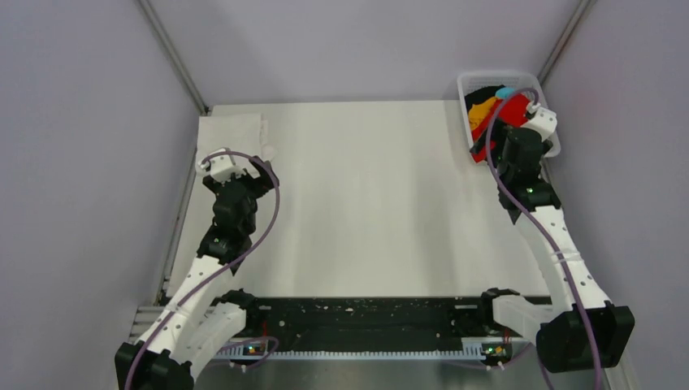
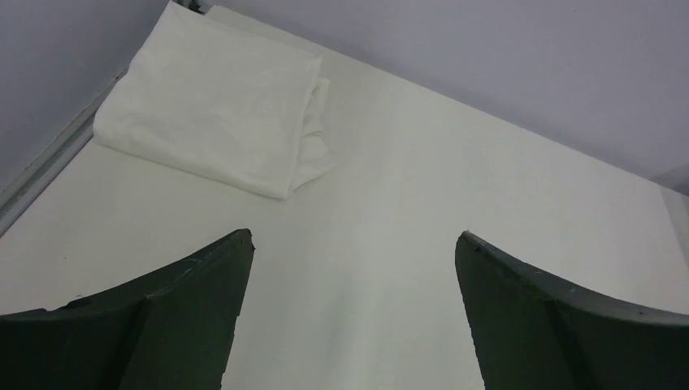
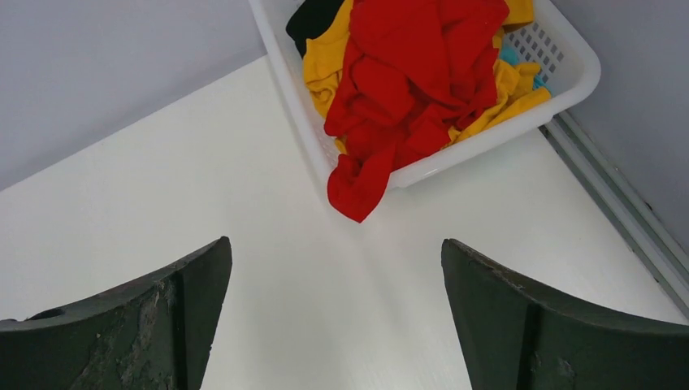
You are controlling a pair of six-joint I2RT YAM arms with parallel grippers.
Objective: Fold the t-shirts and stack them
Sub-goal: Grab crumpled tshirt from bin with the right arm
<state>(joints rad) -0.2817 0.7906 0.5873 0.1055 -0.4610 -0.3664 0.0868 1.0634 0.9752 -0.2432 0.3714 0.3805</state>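
Note:
A folded white t-shirt (image 2: 215,114) lies at the table's far left corner, also in the top view (image 1: 236,130). My left gripper (image 2: 353,244) is open and empty, just short of it. A bright red t-shirt (image 3: 406,89) spills over the rim of a white basket (image 3: 569,89) at the far right corner, on top of an orange-yellow t-shirt (image 3: 329,57) and a black t-shirt (image 3: 313,16). In the top view the red shirt (image 1: 487,134) hangs over the basket's side. My right gripper (image 3: 333,248) is open and empty, just short of the hanging red cloth.
A bit of light blue cloth (image 3: 512,57) shows in the basket. Grey walls close in the table on three sides, with metal rails (image 3: 617,203) along the right edge and along the left edge (image 2: 41,183). The white tabletop (image 1: 366,203) lies between the arms.

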